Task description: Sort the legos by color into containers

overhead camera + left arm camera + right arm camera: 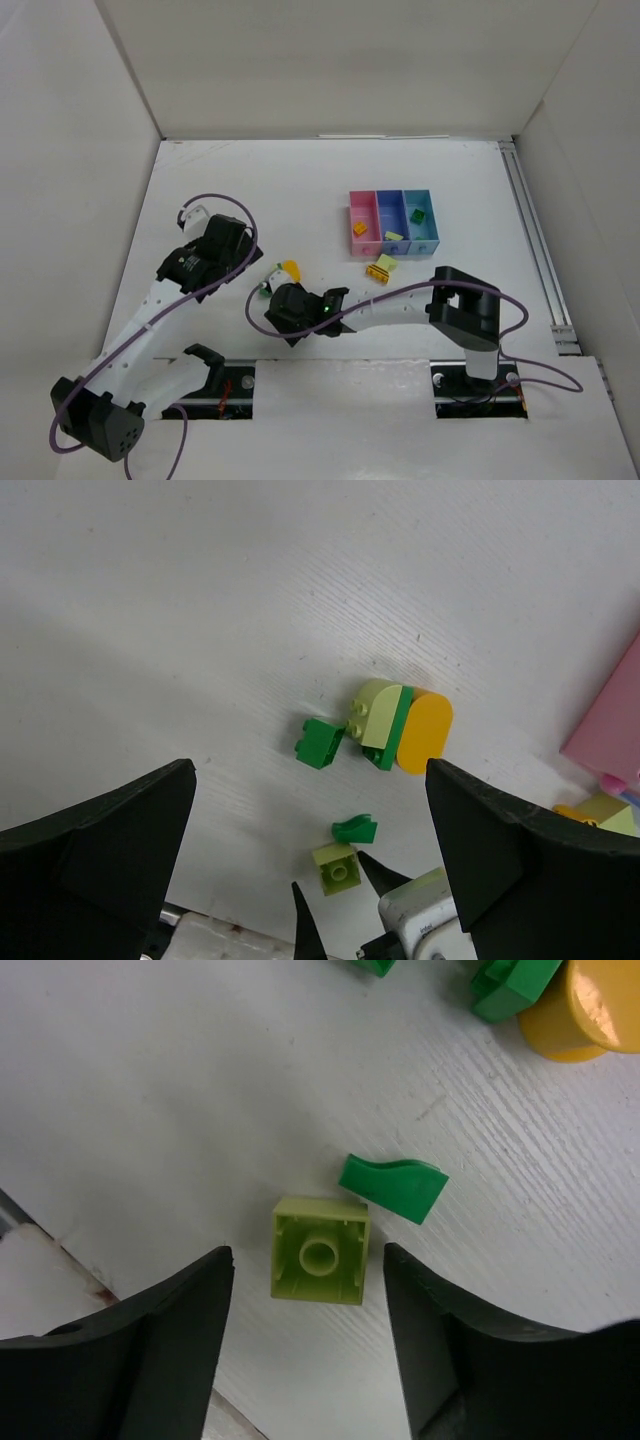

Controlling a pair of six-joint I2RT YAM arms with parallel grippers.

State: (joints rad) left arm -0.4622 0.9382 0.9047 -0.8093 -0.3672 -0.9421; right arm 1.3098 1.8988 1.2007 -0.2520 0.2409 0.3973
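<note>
My right gripper is open and low over the table, its fingers either side of a pale yellow-green lego lying studs down, not gripping it. A dark green curved lego lies just beyond it. In the left wrist view the same pale brick and curved piece lie before a dark green brick and a pale-green, green and orange cluster. My left gripper is open and empty, above and to the left of them. The pink, blue-purple and light blue containers each hold one lego.
Two yellow legos lie just in front of the containers. The table's near edge with its metal rail is close beside my right gripper. White walls enclose the table on the left, back and right.
</note>
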